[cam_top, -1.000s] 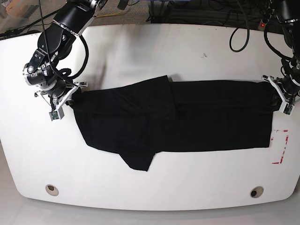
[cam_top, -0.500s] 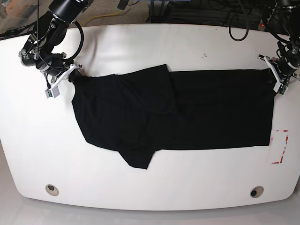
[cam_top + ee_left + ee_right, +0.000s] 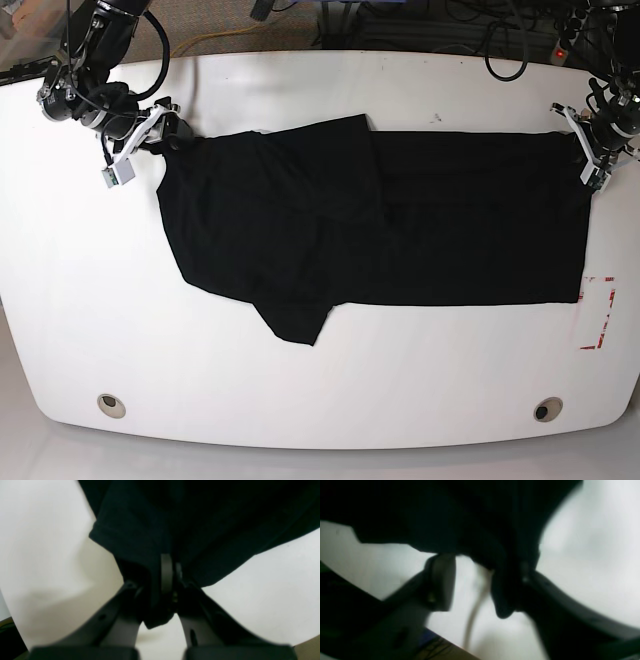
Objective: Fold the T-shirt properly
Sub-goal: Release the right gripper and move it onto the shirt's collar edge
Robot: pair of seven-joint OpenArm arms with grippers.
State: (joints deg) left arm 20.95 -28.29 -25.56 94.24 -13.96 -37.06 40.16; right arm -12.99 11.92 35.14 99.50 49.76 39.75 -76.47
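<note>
While the T-shirt [image 3: 380, 225] lies spread black across the white table [image 3: 320, 400], you have one of its far corners pinched: your left gripper [image 3: 170, 572] clamps cloth, and your right gripper [image 3: 480, 580] shows fabric caught against one finger, jaws apart.

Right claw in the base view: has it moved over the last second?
Yes. The right claw went toward the table's far edge, dragging the T-shirt corner with it.
</note>
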